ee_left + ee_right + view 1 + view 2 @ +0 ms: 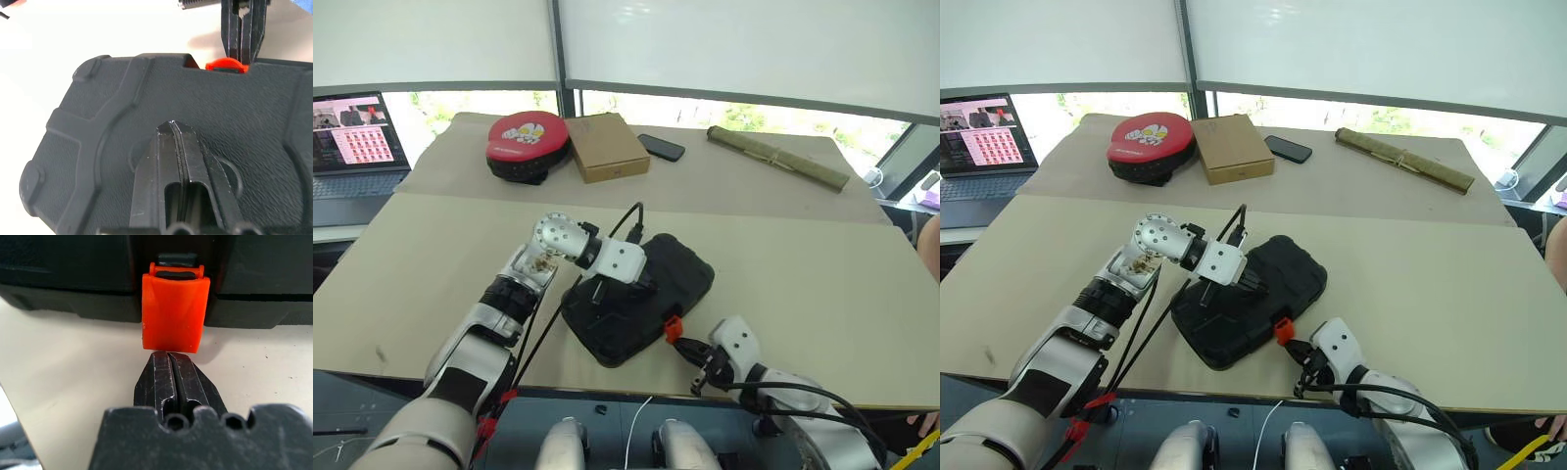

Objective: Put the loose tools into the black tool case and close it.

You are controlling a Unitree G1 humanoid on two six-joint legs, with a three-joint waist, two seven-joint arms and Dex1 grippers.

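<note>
The black tool case (683,272) lies with its lid shut near the table's front edge, slanted across the surface. My left gripper (174,125) is shut, its tips resting on the textured lid near the middle. My right gripper (167,354) is shut too, and its tips touch the lower edge of the small orange latch (172,313) on the case's near side. From above, that latch (673,326) sits just ahead of the right gripper (684,346). The loose tools are out of view.
At the back of the table lie a round red-and-black pad (527,145), a brown cardboard box (607,147), a black phone (661,147) and a long olive rolled bundle (778,157). A laptop (357,147) stands at the far left. The table edge runs close under the case.
</note>
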